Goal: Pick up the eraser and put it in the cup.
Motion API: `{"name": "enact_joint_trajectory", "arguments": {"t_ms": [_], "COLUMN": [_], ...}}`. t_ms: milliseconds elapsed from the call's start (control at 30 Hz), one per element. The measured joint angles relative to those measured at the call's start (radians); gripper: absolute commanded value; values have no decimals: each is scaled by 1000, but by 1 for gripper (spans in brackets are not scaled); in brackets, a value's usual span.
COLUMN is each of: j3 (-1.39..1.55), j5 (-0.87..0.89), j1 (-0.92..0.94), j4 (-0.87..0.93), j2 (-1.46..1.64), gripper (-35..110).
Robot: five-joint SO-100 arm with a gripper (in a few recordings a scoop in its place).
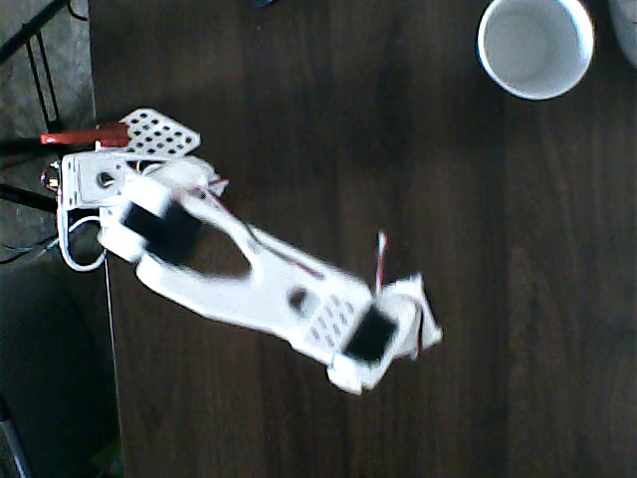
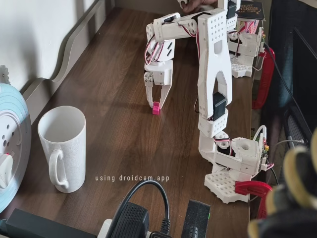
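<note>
One eraser, one cup, one arm on table.
Eraser (image 2: pixel 156 108) rests on the table (image 2: pixel 119 99) between the tips of narrowly parted jaws of the gripper (image 2: pixel 157 101); cup (image 2: pixel 63 148) stands well apart, upright.

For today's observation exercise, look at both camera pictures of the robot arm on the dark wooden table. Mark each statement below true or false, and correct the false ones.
1. The eraser lies inside the cup. False: it sits on the table, far from the cup.
2. The hand points down at the eraser, one finger on either side of it. True.
3. The cup lies tipped on its side. False: it stands upright, mouth up, and the overhead view shows no object inside.
4. The cup has a handle. True, seen in the fixed view.
5. The hand has lifted the eraser off the table. False: the eraser rests on the wood.
</note>
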Motion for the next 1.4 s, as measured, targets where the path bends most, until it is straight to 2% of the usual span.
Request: {"name": "enact_joint_trajectory", "arguments": {"t_ms": [200, 367, 533, 667, 900, 1100, 1400], "j3": [0, -2, -5, -38, -244, -268, -272], "j5": [-25, -132, -275, -425, -522, -471, -318], "j1": [-239, -437, -569, -664, -779, -801, -798], "j4": [37, 5, -149, -364, -453, -451, -319], "j2": [284, 413, 414, 345, 120, 31, -87], "gripper": [0, 0, 0, 0, 0, 0, 0]}}
